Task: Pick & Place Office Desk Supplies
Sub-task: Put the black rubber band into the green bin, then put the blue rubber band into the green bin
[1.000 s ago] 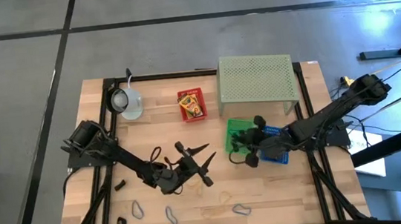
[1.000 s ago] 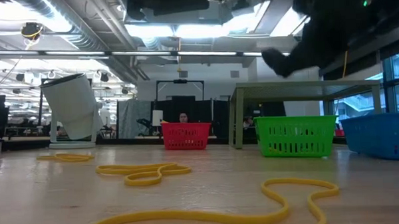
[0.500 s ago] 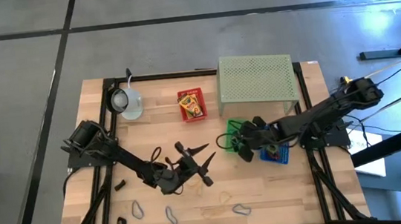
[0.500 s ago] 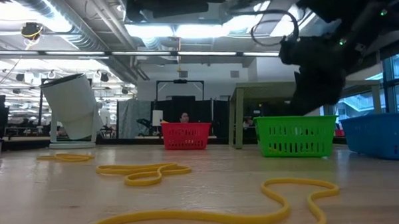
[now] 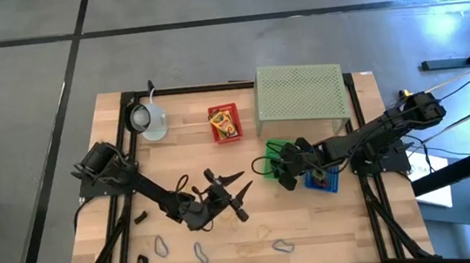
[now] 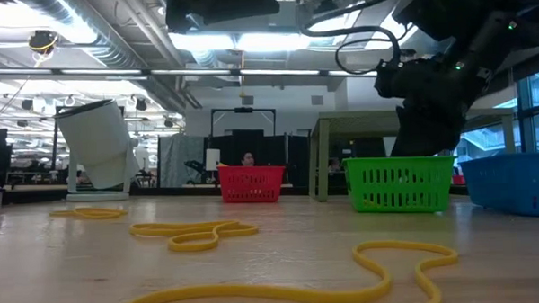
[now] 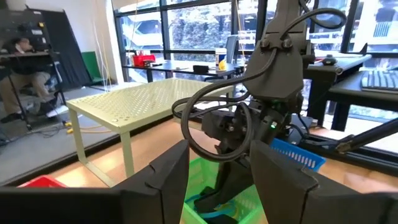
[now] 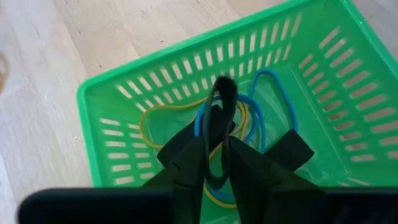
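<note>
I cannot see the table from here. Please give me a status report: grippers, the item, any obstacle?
Right gripper over green basket, black loop between its fingers. Left gripper open, mid-table, holding nothing. Blue and yellow loops already in basket. No obstacle.

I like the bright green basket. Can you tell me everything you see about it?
The green basket looks like shiny plastic, with slotted walls and a thick rim. It sits upright on the wooden table, in front of the pale green perforated stand and beside a blue basket. Inside lie blue and yellow loops. The right gripper reaches down into it with a thin black loop between its fingers, which are only slightly apart.
</note>
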Controlling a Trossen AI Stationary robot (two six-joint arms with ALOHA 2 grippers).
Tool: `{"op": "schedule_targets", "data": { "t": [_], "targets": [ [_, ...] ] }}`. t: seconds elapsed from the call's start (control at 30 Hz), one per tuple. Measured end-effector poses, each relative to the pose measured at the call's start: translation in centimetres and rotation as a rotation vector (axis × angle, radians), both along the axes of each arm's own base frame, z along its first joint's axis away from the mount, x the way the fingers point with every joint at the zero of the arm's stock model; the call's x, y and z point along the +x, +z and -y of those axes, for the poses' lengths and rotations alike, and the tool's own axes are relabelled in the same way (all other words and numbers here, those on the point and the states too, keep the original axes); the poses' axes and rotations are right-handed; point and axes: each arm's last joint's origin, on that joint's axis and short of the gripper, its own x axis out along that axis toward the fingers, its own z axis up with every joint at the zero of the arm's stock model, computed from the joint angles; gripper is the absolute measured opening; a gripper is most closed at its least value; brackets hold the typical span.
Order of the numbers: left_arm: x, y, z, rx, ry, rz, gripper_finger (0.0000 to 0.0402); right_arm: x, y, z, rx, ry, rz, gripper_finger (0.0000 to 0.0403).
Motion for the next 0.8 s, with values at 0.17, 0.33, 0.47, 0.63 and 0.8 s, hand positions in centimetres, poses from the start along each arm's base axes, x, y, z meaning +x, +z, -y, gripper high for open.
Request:
{"op": "schedule_targets", "data": {
  "t": [0.17,0.33,0.47,0.63,0.8],
  "targets": [
    [-0.2,-0.2,0.5,-0.036,-0.026,0.010,0.0164,0.0,0.0,0.0,-0.002,0.003,-0.001,0.0109],
    [0.1,-1.3,0.7,-0.138,-0.205,-0.017,0.0164,0.0,0.0,0.1,-0.025,-0.011,0.005,0.0144],
    [0.3,-2.8,0.8,-0.295,-0.395,-0.113,0.0164,0.0,0.1,0.0,-0.019,0.004,0.004,0.0165],
    [-0.7,-3.5,1.6,-0.482,-0.579,-0.275,0.0164,0.5,1.3,-0.3,-0.020,0.052,0.032,0.0177],
    [-3.2,-2.3,2.5,-0.749,-0.696,-0.463,0.0164,1.2,2.6,-1.1,-0.003,0.114,0.067,0.0178]
  ]
}}
